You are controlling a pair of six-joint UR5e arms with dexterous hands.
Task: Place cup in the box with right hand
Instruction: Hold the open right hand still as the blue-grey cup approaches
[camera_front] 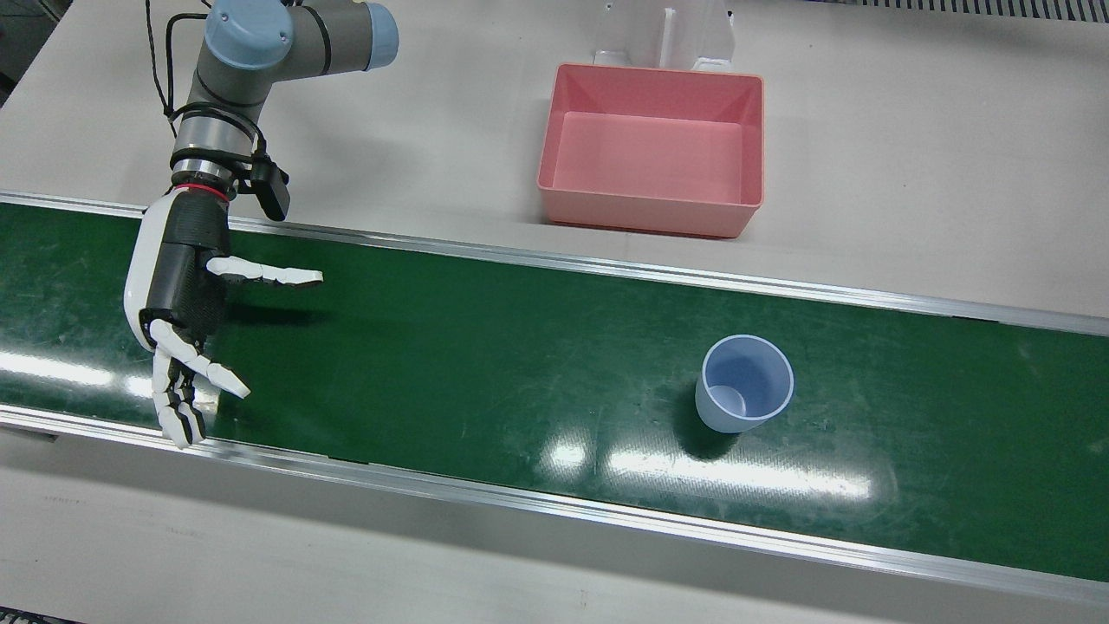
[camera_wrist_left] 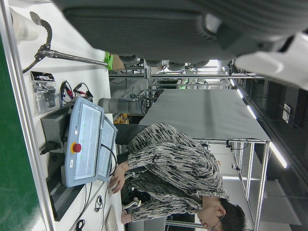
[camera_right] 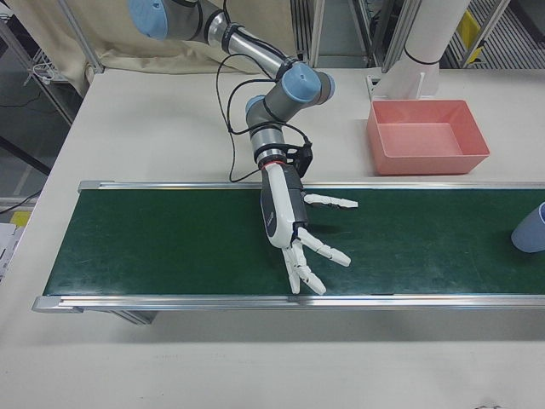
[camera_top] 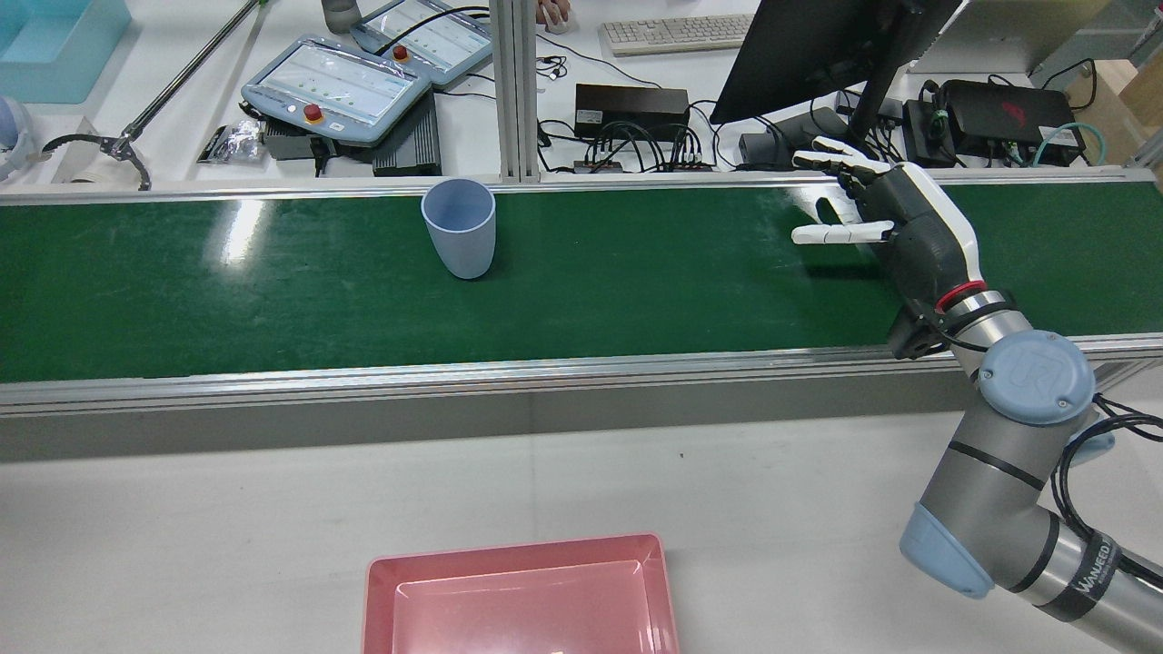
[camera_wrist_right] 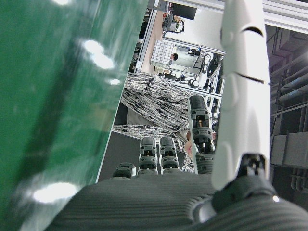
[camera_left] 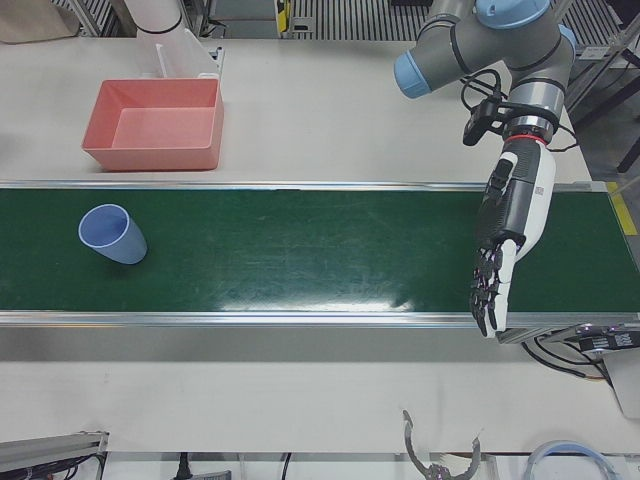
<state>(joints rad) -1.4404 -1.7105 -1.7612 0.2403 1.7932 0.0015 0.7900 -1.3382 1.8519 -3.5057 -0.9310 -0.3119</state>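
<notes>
Your right hand (camera_front: 186, 286) hovers spread wide over the green belt (camera_front: 485, 347), well apart from the upright pale blue plastic cup (camera_front: 743, 384)

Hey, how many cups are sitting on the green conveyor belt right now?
1. A pale blue plastic cup stands upright on the green conveyor belt, far along it from the open right hand. None looks hidden.
</notes>
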